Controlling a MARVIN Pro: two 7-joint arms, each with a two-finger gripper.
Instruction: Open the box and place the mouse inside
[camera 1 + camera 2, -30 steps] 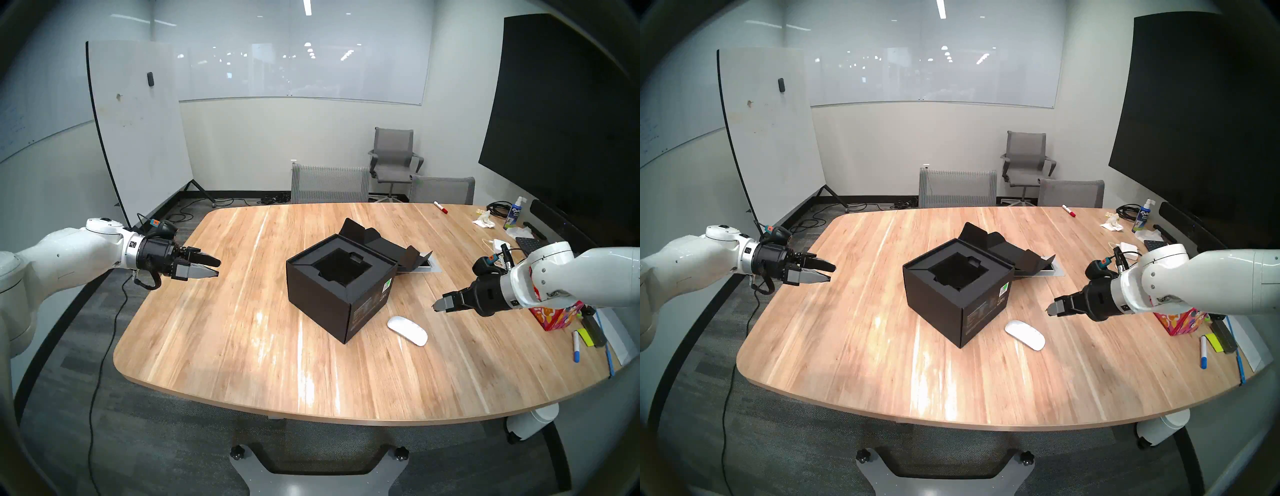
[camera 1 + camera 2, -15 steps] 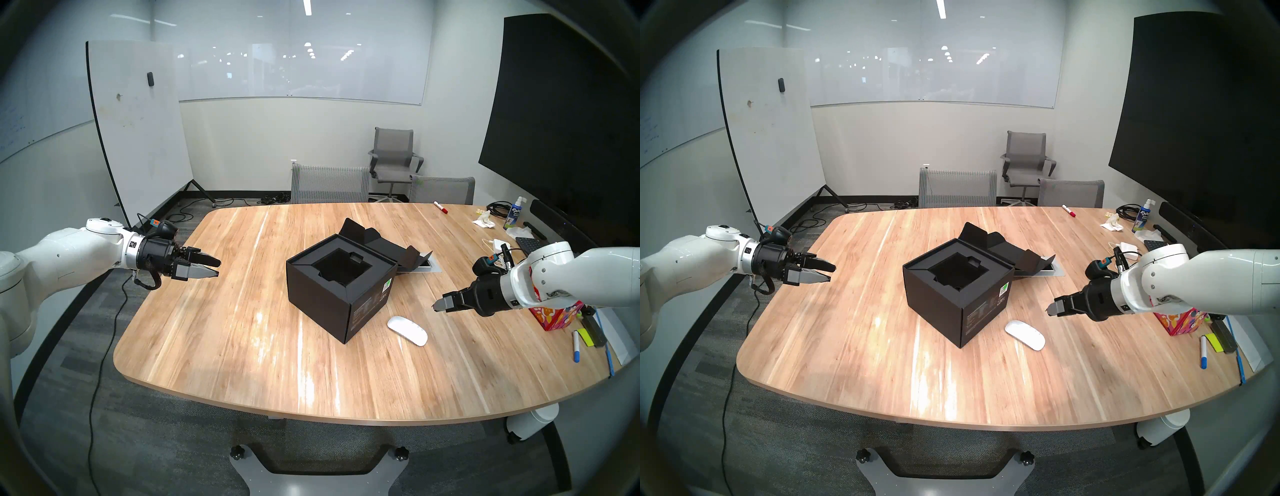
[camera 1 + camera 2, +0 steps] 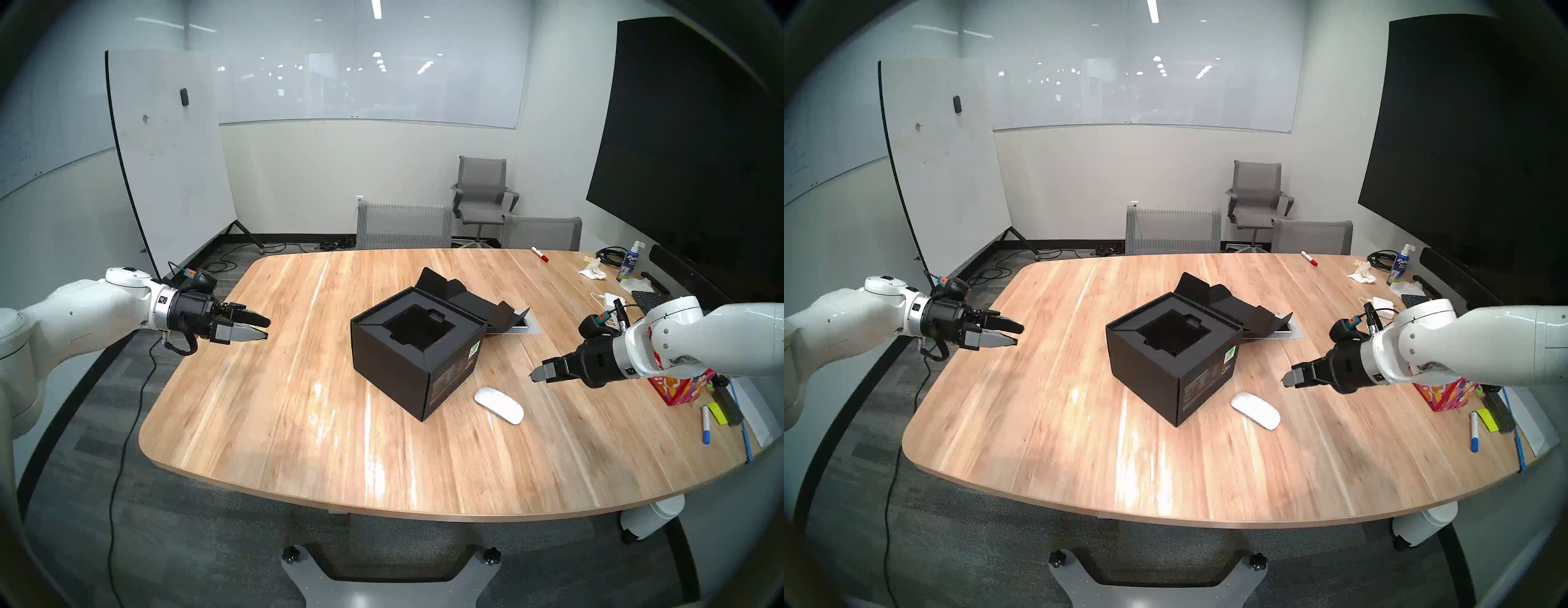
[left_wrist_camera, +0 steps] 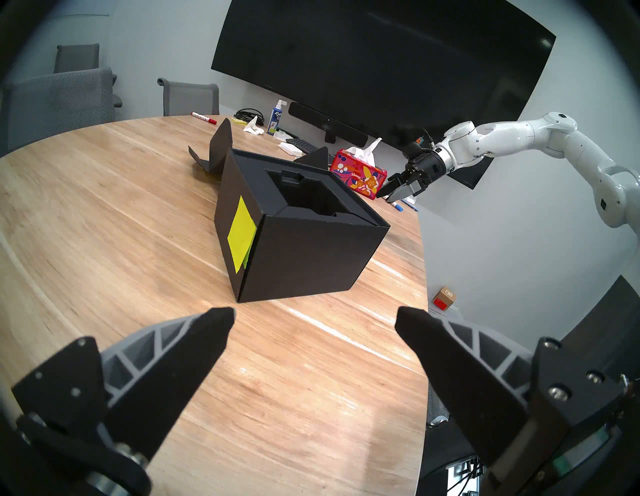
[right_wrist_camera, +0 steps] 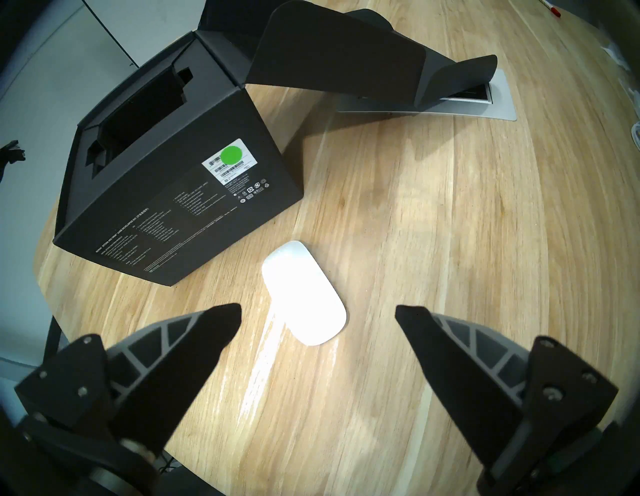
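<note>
The black box (image 3: 394, 373) (image 3: 1149, 373) (image 4: 304, 256) (image 5: 166, 194) stands open mid-table, its flap lid (image 3: 466, 303) (image 5: 339, 52) folded back behind it and its black recessed insert (image 3: 418, 329) empty. A yellow-green sticky note (image 4: 240, 233) is on one side. The white mouse (image 3: 498, 405) (image 3: 1255, 411) (image 5: 304, 292) lies on the wood just right of the box. My right gripper (image 3: 535, 373) (image 3: 1289, 379) (image 5: 318, 313) hovers open above and right of the mouse. My left gripper (image 3: 266, 327) (image 3: 1019, 333) (image 4: 315, 317) is open over the table's left edge, well clear of the box.
A red floral tissue box (image 3: 683, 388) (image 4: 358, 178), markers (image 3: 706, 424) and sticky notes sit under my right arm. A white adapter (image 3: 611, 299), spray bottle (image 3: 631, 261), red marker (image 3: 539, 254) and cables lie far right. A metal table plate (image 5: 485, 107) lies under the lid. Chairs (image 3: 403, 225) stand behind.
</note>
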